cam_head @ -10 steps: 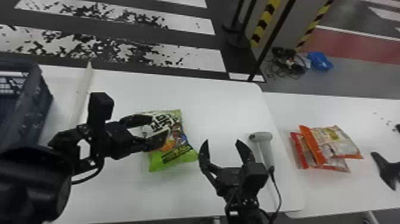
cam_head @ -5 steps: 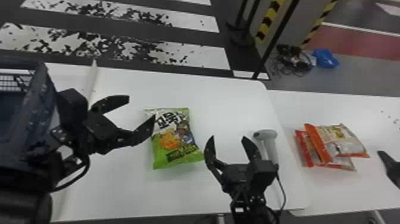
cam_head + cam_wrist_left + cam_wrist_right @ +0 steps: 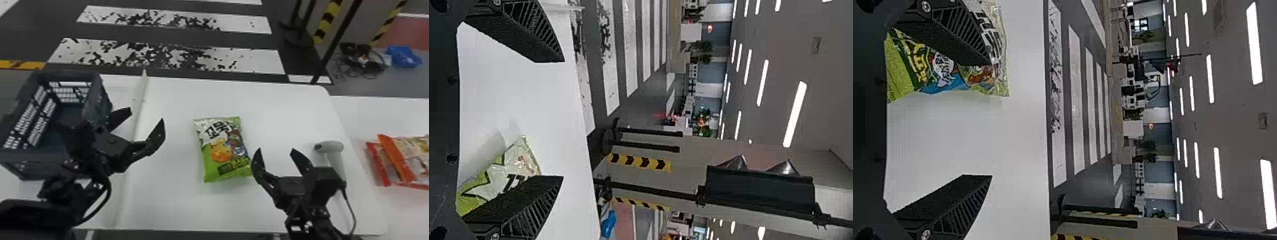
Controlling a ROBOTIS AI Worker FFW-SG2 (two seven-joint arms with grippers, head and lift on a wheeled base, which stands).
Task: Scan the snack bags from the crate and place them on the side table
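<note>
Edges first: the white table (image 3: 255,99) has a rounded far right corner, and its right side runs down beside the side table (image 3: 364,118), with the handheld scanner (image 3: 328,146) lying near that border. Along the left, a raised white strip (image 3: 137,108) separates the crate (image 3: 95,89) from the main stretch of tabletop. The green snack bag (image 3: 223,150) lies flat, printed face up, around the middle, with a broad band of white surface between it and the far edge and more between it and the strip. The left gripper (image 3: 146,115) hangs over the strip, between the crate and the bag, its 2 jaws wide apart with a gap between them. The right gripper (image 3: 276,149) is by the bag's near right corner, between bag and scanner, its 2 jaws also spread; whether its left finger touches the bag, I cannot tell. At the right, the red-and-orange bags (image 3: 405,159) lie overlapping on the side table. Past the far edge, dark floor (image 3: 159,36) carries white stripes with black speckling. Farther right are posts with yellow-and-black bands (image 3: 328,19), a heap of cables (image 3: 364,60) and a blue item (image 3: 403,56). Long ceiling lights (image 3: 795,114) shine overhead in the wrist views.
</note>
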